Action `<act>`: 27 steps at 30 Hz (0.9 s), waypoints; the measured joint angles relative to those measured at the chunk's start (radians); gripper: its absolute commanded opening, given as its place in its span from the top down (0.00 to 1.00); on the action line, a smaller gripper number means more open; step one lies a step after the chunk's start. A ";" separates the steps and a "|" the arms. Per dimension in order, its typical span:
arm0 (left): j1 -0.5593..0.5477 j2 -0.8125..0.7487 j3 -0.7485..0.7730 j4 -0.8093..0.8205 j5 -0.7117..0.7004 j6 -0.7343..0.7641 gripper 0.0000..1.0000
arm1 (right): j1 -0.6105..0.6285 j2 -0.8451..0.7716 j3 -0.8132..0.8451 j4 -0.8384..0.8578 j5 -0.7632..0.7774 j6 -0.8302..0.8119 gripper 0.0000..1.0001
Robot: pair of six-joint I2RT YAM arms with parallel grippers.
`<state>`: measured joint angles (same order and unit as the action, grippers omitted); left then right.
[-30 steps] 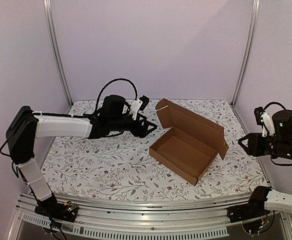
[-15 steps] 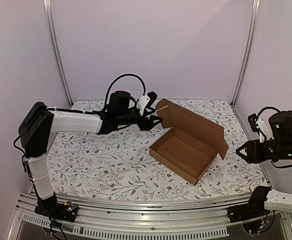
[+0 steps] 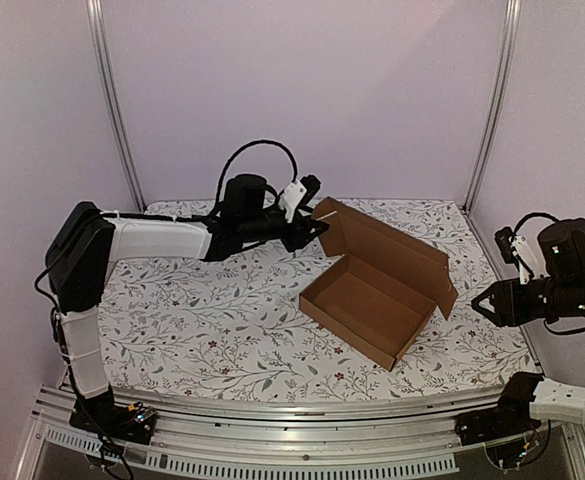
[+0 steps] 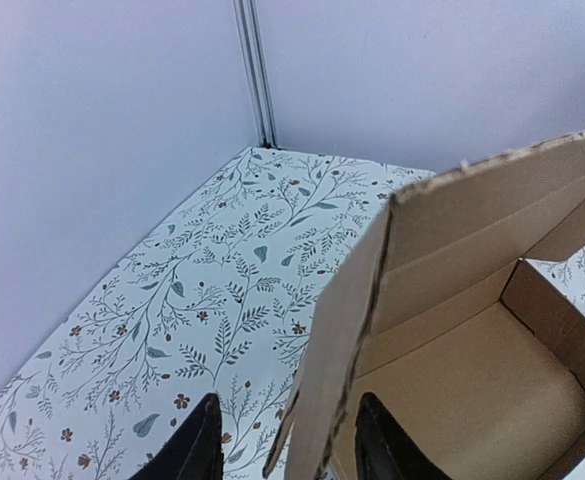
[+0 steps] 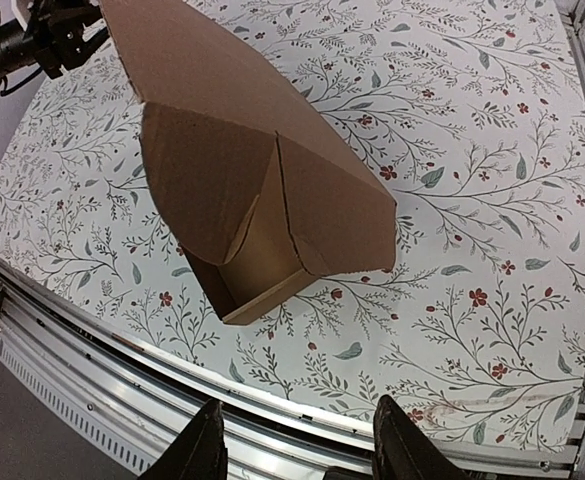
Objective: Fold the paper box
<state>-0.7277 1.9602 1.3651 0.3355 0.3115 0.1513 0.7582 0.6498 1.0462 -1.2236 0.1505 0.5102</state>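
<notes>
The paper box (image 3: pixel 372 290) is a shallow brown cardboard tray lying at an angle right of the table's middle, its lid standing open along the far side. My left gripper (image 3: pixel 317 232) has reached the lid's left side flap (image 3: pixel 324 213). In the left wrist view the paper box (image 4: pixel 452 280) has that flap's edge (image 4: pixel 337 350) running down between my left gripper's (image 4: pixel 284 445) fingers, with a gap on the left finger's side. My right gripper (image 3: pixel 480 300) hovers off the box's right end, open on nothing. In the right wrist view my right gripper (image 5: pixel 297 445) is over the table's near edge, the box (image 5: pixel 232 130) beyond it.
A floral cloth (image 3: pixel 202 310) covers the table. Pale walls with metal corner posts (image 3: pixel 112 110) close in the back and sides. A metal rail (image 3: pixel 272 425) runs along the front edge.
The left arm has swung right and forward to the lid's left flap, and its jaws have narrowed around the flap. The right arm has shifted slightly down and left.
</notes>
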 measured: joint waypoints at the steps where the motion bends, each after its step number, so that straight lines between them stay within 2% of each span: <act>1: 0.000 0.005 0.005 -0.003 0.000 0.002 0.59 | 0.000 0.003 0.001 0.000 -0.001 0.000 0.52; 7: 0.002 0.021 0.009 -0.018 -0.001 0.006 0.66 | 0.000 0.013 0.009 0.000 -0.007 0.000 0.52; 15: 0.008 0.026 0.009 -0.027 -0.006 0.004 0.85 | 0.000 0.013 0.010 0.000 -0.011 0.001 0.52; 17: 0.009 0.026 0.009 -0.027 -0.006 0.004 1.00 | 0.000 0.013 0.010 0.000 -0.012 0.001 0.51; 27: 0.011 0.026 -0.007 -0.013 -0.005 -0.005 1.00 | 0.000 0.018 0.009 0.003 -0.013 0.005 0.47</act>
<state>-0.7166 1.9865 1.3582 0.3222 0.3061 0.1467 0.7582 0.6682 1.0554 -1.2209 0.1371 0.5152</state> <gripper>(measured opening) 0.006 0.529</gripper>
